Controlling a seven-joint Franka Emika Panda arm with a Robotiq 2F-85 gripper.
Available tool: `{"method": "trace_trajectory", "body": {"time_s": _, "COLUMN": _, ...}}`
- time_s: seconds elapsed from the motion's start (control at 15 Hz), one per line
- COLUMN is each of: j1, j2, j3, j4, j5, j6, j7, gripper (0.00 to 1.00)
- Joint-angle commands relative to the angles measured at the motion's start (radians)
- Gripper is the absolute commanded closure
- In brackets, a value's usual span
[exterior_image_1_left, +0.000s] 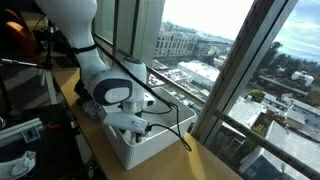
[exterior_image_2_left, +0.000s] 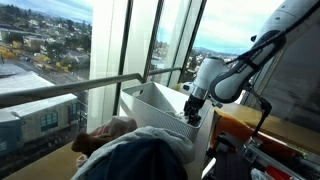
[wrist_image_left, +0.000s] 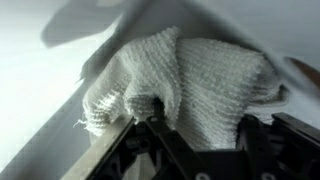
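Wrist view shows me the white knitted cloth (wrist_image_left: 205, 75) bunched inside the white plastic bin (wrist_image_left: 45, 95), right at my pincer (wrist_image_left: 200, 128), whose grip I cannot tell; soft, light and limp, I judge it best pinched at a thick fold.
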Motion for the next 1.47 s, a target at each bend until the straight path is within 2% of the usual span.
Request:
{"method": "trace_trajectory", "body": {"time_s": 0.0, "j1": -0.011, "j2": -0.037, "j3": 0.037, "j4": -0.001, "j5": -0.014, "j6": -0.008, "j7": 0.033, "gripper": 0.73}}
{"method": "trace_trajectory", "body": {"time_s": 0.27, "j1": -0.045, "j2": -0.156, "j3": 0.171, "j4": -0.020, "j5": 0.080, "j6": -0.063, "j7": 0.003, "gripper": 1.00}}
{"method": "trace_trajectory", "body": {"time_s": 0.4, "j1": -0.069, "j2": -0.235, "j3": 0.243, "j4": -0.011, "j5": 0.171, "j6": -0.105, "j7": -0.040, "gripper": 1.00}}
{"method": "trace_trajectory", "body": {"time_s": 0.53, "j1": -0.069, "j2": -0.304, "j3": 0.277, "j4": 0.028, "j5": 0.282, "j6": -0.156, "j7": -0.098, "gripper": 0.99}}
{"method": "trace_trajectory", "body": {"time_s": 0.67, "j1": -0.040, "j2": -0.369, "j3": 0.263, "j4": 0.082, "j5": 0.379, "j6": -0.215, "j7": -0.150, "gripper": 0.99}}
{"method": "trace_trajectory", "body": {"time_s": 0.87, "j1": 0.006, "j2": -0.446, "j3": 0.198, "j4": 0.193, "j5": 0.446, "j6": -0.322, "j7": -0.189, "gripper": 0.99}}
{"method": "trace_trajectory", "body": {"time_s": 1.2, "j1": 0.095, "j2": -0.556, "j3": 0.143, "j4": 0.374, "j5": 0.437, "j6": -0.470, "j7": -0.139, "gripper": 0.99}}
{"method": "trace_trajectory", "body": {"time_s": 1.4, "j1": 0.169, "j2": -0.616, "j3": 0.161, "j4": 0.391, "j5": 0.417, "j6": -0.493, "j7": -0.091, "gripper": 0.99}}
